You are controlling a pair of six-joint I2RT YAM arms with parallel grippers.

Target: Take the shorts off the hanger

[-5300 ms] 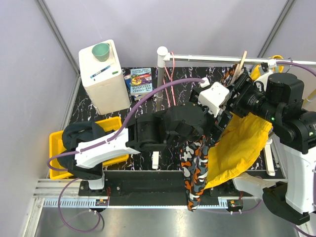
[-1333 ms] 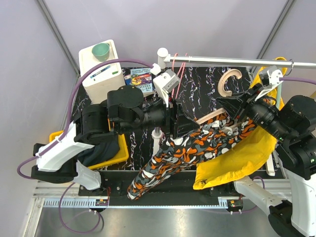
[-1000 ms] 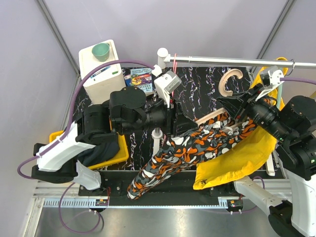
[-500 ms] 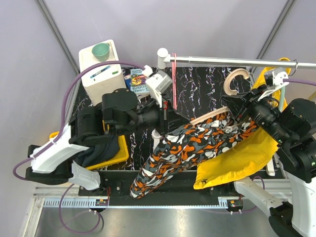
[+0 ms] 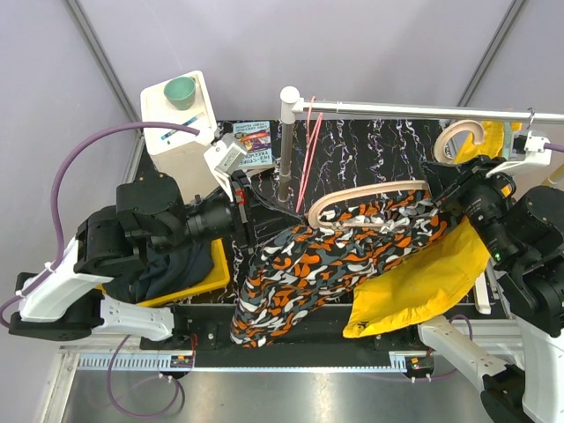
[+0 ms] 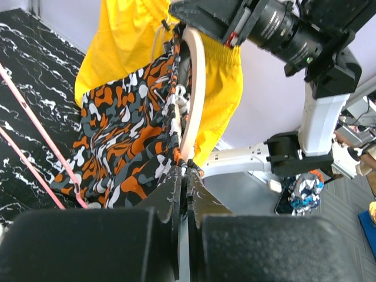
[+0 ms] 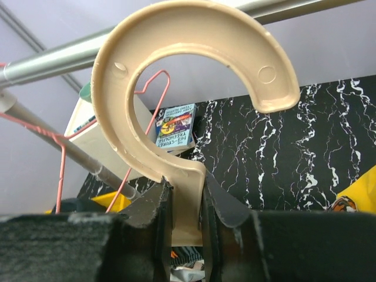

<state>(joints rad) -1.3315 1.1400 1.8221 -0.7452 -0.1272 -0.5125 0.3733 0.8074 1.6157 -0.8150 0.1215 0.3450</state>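
The shorts [image 5: 335, 256], camouflage-patterned in orange, grey and white, hang from a beige plastic hanger [image 5: 366, 192] held off the rail. My right gripper [image 5: 448, 181] is shut on the hanger's neck just below its hook [image 7: 176, 88]; in the right wrist view the right gripper [image 7: 187, 188] clamps that neck from both sides. My left gripper [image 5: 280, 227] is at the shorts' left end. In the left wrist view the left gripper [image 6: 185, 170] is shut, pinching the waistband edge of the shorts [image 6: 129, 147] next to the hanger's arm [image 6: 194, 100].
A yellow garment [image 5: 414, 282] hangs beside the shorts under the metal rail [image 5: 423, 110]. A pink wire hanger [image 5: 306, 150] hangs from the rail beside its post. At the left stand a white box [image 5: 181, 132] with a green cup, a book [image 5: 251, 144] and a yellow bin [image 5: 207, 280].
My left gripper has shut on the shorts' edge and pulled back to the left, stretching the shorts out. The right gripper has carried the hanger up and to the right.
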